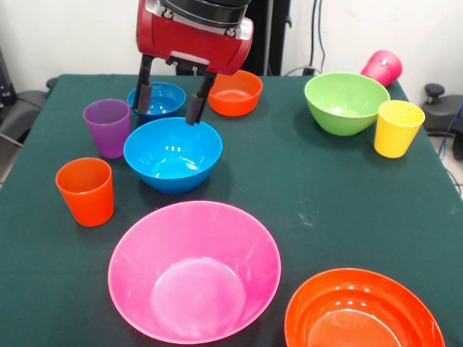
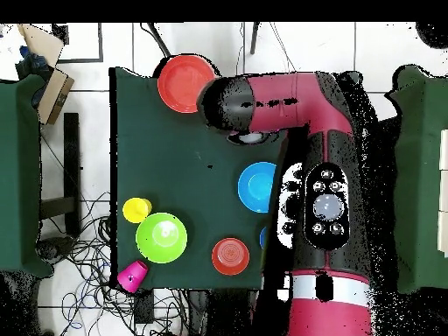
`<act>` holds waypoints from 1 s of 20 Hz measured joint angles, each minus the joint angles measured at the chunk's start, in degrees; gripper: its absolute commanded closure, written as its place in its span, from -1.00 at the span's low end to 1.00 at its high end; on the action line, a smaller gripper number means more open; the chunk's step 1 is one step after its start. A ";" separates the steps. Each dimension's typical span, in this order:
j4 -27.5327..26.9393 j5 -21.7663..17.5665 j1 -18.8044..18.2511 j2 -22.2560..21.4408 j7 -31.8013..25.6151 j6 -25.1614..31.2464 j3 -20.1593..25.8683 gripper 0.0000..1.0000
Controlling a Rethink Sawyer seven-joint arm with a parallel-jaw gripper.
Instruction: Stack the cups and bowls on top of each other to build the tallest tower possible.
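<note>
Gripper (image 1: 169, 103) hanging with fingers spread wide and empty, high above the table, on the front side of the medium blue bowl (image 1: 173, 154), toward the pink bowl. Small orange bowl (image 1: 234, 92) beside the small blue one, toward the table's (image 1: 304, 202) far edge. Purple cup (image 1: 108, 127) upright just beside the medium blue bowl, orange cup (image 1: 86, 191) upright nearer the front edge. Very large pink bowl (image 1: 194, 270) at the front edge, large orange bowl (image 1: 363, 312) at the front corner beside it. Lime green bowl (image 1: 346, 102) near the other far corner, yellow cup (image 1: 396, 128) upright just beside it, magenta cup (image 1: 383, 67) tipped on its side at that corner's edge
</note>
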 measured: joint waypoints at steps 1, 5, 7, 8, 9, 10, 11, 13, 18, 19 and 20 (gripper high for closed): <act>0.00 0.00 0.24 0.00 0.00 0.00 -0.19 -1.00; 0.00 0.00 1.05 0.00 0.00 0.00 -0.68 -1.00; 0.00 0.00 1.71 0.00 0.00 0.00 -1.09 -1.00; 0.00 0.01 1.88 0.00 0.00 0.00 -1.20 -1.00; 0.00 0.01 2.04 0.00 0.00 0.00 -1.31 -1.00; 0.00 0.01 2.34 0.00 0.00 0.00 -1.56 -1.00; 0.00 0.01 2.48 0.01 0.00 -0.01 -1.72 -1.00; 0.00 0.01 2.72 0.03 0.00 -0.01 -2.00 -1.00; 0.21 0.30 2.64 0.06 0.00 -0.40 -2.26 -1.00; 0.27 0.42 2.59 0.07 0.00 -0.49 -2.25 -1.00; 0.46 0.74 2.46 0.09 0.00 -0.68 -2.25 -1.00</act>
